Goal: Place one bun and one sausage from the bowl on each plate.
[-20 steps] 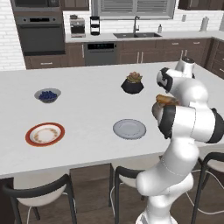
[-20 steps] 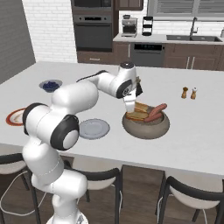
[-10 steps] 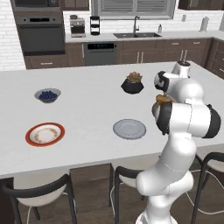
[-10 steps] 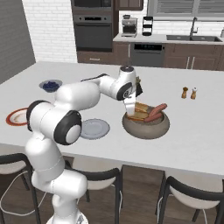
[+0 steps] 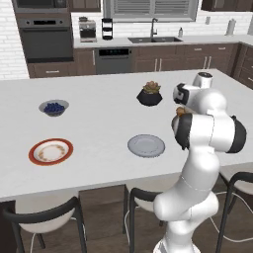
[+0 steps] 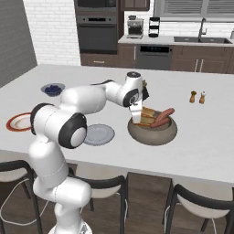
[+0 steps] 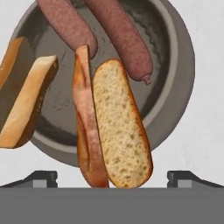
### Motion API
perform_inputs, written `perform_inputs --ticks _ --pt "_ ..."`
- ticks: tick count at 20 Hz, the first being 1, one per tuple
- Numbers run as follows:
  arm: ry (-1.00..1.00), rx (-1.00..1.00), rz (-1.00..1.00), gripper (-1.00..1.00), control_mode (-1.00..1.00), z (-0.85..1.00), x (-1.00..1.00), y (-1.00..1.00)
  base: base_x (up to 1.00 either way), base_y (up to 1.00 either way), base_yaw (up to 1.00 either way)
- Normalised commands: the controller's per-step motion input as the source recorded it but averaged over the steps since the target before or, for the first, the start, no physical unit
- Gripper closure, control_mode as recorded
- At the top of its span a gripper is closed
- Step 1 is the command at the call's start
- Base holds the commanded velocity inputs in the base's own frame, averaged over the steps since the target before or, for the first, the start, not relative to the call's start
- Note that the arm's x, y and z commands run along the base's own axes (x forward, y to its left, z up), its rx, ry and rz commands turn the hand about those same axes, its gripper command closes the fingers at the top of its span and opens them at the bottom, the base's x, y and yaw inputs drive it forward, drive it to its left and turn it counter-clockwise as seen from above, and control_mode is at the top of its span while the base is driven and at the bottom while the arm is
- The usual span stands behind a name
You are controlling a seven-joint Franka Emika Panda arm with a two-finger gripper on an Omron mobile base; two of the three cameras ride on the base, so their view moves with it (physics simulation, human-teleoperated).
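In the hand view the brown-grey bowl (image 7: 184,61) holds two reddish sausages (image 7: 124,37) at the top. A split tan bun (image 7: 116,127) lies in the middle and a second bun (image 7: 24,103) leans at the left. My gripper (image 7: 113,178) is open right above the middle bun, with one fingertip (image 7: 43,177) on either side and neither touching it. From the right base view the gripper (image 6: 135,114) hangs over the left rim of the bowl (image 6: 153,132). The grey plate (image 6: 98,135) lies left of the bowl, and the orange-rimmed plate (image 6: 18,122) lies far left; both are bare.
A small bowl of blue berries (image 5: 53,107) and a black plant pot (image 5: 149,95) stand further back on the white counter. Two shakers (image 6: 197,97) stand behind the bowl to the right. Stools line the counter's near edge.
The hand has come down a little closer over the bowl and the arm's elbow has shifted. The jaws stay wide open. Nothing in the bowl has moved.
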Motion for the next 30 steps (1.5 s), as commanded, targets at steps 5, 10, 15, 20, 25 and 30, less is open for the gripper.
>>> perform_inputs --ticks 5,10,15,20,25,30 --pt "0.06 0.01 0.00 -1.00 -1.00 -0.08 0.02 0.00 0.00 0.00 0.00" --pt "0.02 0.03 0.00 -1.00 -1.00 -0.01 0.15 -0.13 0.00 0.00 0.00" --pt "0.04 0.04 0.00 -1.00 -1.00 -0.04 0.06 -0.17 0.00 0.00 0.00" --pt "0.04 0.00 0.00 -1.00 -1.00 -0.13 0.05 -0.03 0.00 0.00 0.00" --pt "0.01 0.00 0.00 -1.00 -1.00 -0.07 0.22 0.00 0.00 0.00 0.00" --pt "0.00 0.00 0.00 -1.00 -1.00 -0.03 0.16 0.00 0.00 0.00 0.00"
